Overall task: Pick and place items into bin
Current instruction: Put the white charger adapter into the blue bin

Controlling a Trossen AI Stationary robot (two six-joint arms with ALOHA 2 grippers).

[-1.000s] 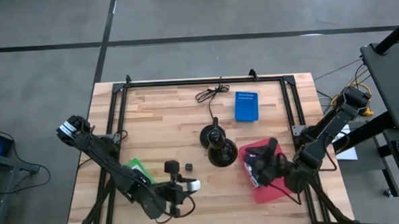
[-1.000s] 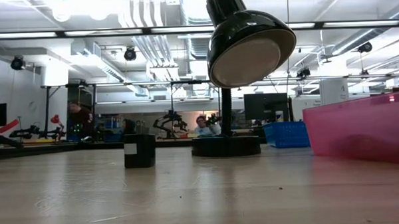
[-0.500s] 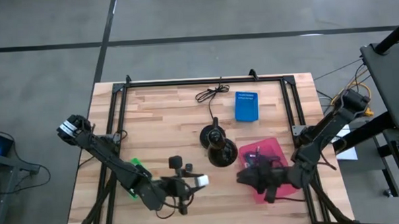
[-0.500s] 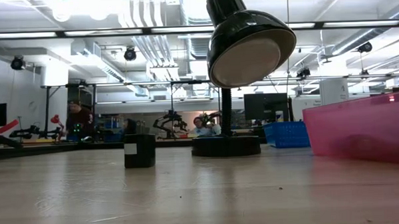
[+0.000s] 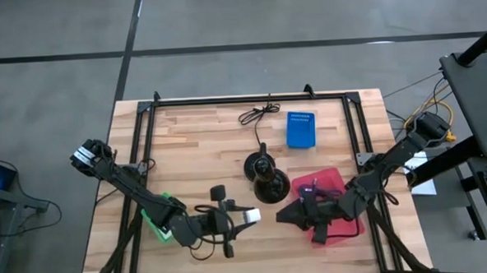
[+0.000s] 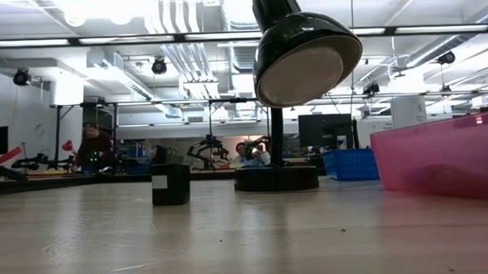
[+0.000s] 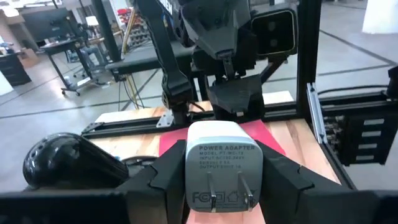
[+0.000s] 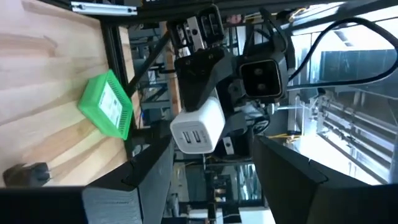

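Note:
My left gripper (image 5: 240, 220) is shut on a white power adapter (image 5: 250, 215) above the table's near middle. It faces my right gripper (image 5: 285, 217), which is open and hovers just left of the pink bin (image 5: 338, 182). In the right wrist view the adapter (image 8: 198, 127) shows straight ahead between my open fingers. A green basket sits near the left arm. A tiny black cube (image 5: 228, 205) stands on the wood. A coiled black cable (image 5: 258, 114) lies near the far edge. My left gripper pinches the white adapter's body (image 7: 224, 149) between its two fingers (image 7: 165, 175), one on each side face. The fingers run level and point toward the table's right. The adapter is lifted clear of the table, with its prongs (image 7: 210, 188) pointing back at the wrist.
A black desk lamp (image 5: 266, 180) stands mid-table, just beyond both grippers; its head (image 6: 306, 49) looms in the low view. A blue basket (image 5: 301, 128) sits toward the far right. Black frame rails (image 5: 250, 97) run along the table's far, left and right sides.
My left gripper has carried the adapter toward the table's right, toward the bin. My right gripper has moved off the bin toward the table's left and now faces the left gripper.

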